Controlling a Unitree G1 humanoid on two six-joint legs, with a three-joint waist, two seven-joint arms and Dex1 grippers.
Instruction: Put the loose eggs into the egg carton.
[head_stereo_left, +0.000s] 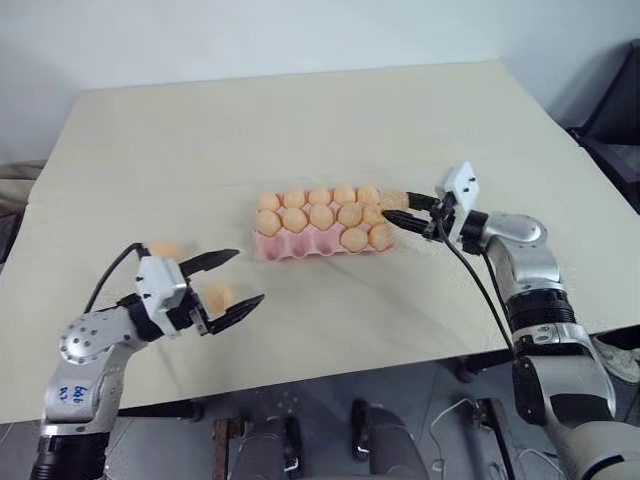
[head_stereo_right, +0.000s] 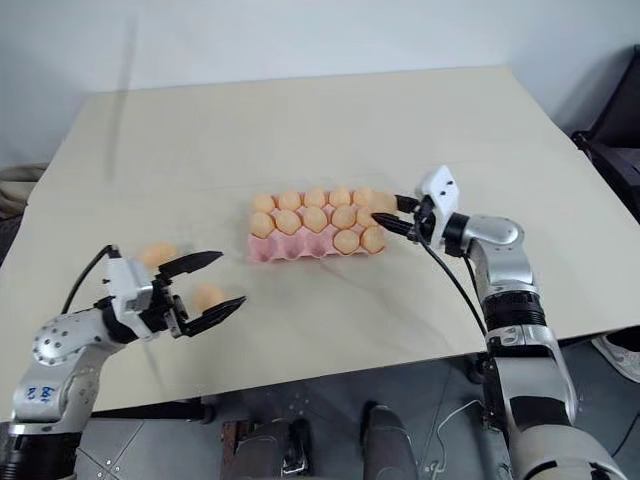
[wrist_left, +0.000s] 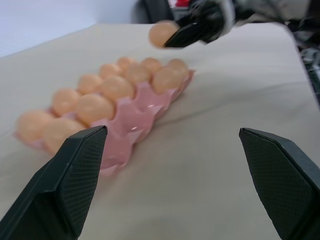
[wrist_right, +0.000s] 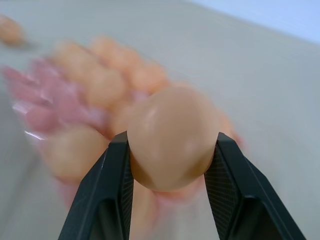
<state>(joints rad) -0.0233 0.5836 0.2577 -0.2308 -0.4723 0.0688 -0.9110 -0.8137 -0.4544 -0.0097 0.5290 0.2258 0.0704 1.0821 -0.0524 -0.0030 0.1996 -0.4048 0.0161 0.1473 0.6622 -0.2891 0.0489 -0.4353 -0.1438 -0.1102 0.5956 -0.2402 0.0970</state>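
The pink egg carton (head_stereo_left: 300, 248) lies mid-table with several eggs in its cups; its near-row cups toward the left end show bare pink. At the carton's right end my right gripper (head_stereo_left: 402, 211) is shut on a loose egg (wrist_right: 172, 140), held well above the table. This held egg (wrist_left: 162, 34) also shows in the left wrist view. Two more loose eggs lie on the table at the left: one (head_stereo_left: 218, 295) below my left gripper (head_stereo_left: 246, 276), which is open and holds nothing, and another (head_stereo_left: 164, 249) just behind that hand.
The beige table's near edge (head_stereo_left: 330, 375) runs close below both arms. A black cable (head_stereo_left: 475, 285) hangs from the right wrist. Dark equipment (head_stereo_left: 615, 125) stands off the table's right side.
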